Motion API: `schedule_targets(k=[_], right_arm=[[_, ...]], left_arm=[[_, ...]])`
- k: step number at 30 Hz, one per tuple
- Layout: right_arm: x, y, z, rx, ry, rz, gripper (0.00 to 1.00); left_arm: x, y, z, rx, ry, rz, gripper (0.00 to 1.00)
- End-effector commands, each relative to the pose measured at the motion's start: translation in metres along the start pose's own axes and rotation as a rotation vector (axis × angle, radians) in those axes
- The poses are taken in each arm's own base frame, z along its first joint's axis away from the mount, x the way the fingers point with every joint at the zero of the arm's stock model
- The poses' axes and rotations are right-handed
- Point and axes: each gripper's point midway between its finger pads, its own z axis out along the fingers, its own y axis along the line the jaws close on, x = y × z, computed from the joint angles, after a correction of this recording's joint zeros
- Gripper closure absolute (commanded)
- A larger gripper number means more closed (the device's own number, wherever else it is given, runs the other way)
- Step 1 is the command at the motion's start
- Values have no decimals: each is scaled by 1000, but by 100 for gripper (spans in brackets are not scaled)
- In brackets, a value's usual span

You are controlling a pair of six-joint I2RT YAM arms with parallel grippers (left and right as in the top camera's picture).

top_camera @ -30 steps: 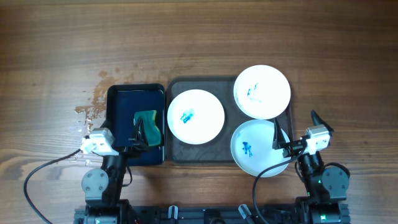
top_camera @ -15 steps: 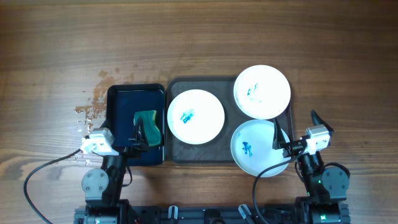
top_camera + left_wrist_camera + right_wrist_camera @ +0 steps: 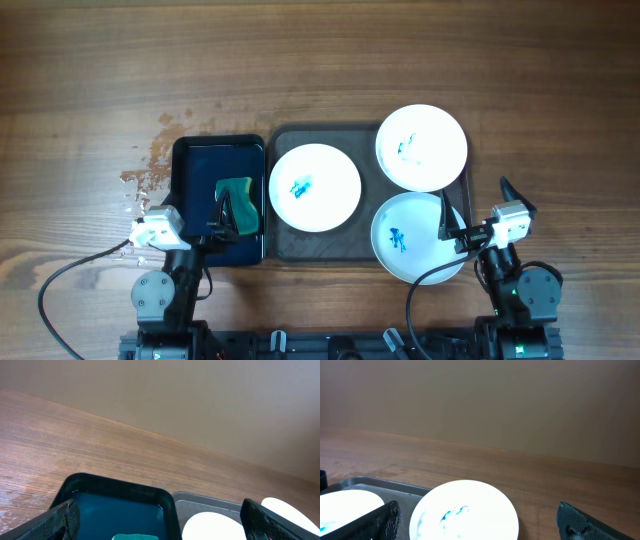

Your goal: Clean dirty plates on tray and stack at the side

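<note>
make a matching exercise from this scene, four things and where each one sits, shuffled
Things:
1 sponge
2 blue tray
3 far plate
4 near plate

Places:
a far right corner of the grey tray
b in the blue tray
c near right corner of the grey tray
d beside the grey tray, on its left

Pairs: 1-b; 2-d; 3-a; 4-c
</note>
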Motion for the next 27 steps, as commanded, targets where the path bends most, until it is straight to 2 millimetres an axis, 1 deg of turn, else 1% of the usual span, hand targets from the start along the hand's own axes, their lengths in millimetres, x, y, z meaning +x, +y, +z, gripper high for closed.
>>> schedule_targets(k=[1,7,10,12,16,18,21,23,25,27], right_arm=[[-1,-4,0,19,-3,-8,0],[-1,-4,0,19,-3,-8,0],[-1,-4,0,19,-3,-8,0],[-1,-4,0,19,-3,-8,0],[-1,-4,0,19,-3,-8,0],[-1,-4,0,19,-3,-8,0],[-1,-4,0,19,-3,-8,0],[-1,-4,0,19,-3,-8,0],[-1,-4,0,19,-3,-8,0],[-1,-4,0,19,-3,-8,0]], left_arm=[[2,3,0,-12,6,-3,0],[1,3,0,-12,3,-3,0],[2,-4,0,28,12,-6,0],[8,-14,0,83,42,-8,0],[12,-13,2,68,99,-40,0],[8,-14,5,50,143,-48,0],[-6,-19,17,21,237,-65,0],[-13,-24,27,2,336,-84,0],[-16,-30,41,-19,477,-116,0],[-13,-30,53,-59,614,-148,0]])
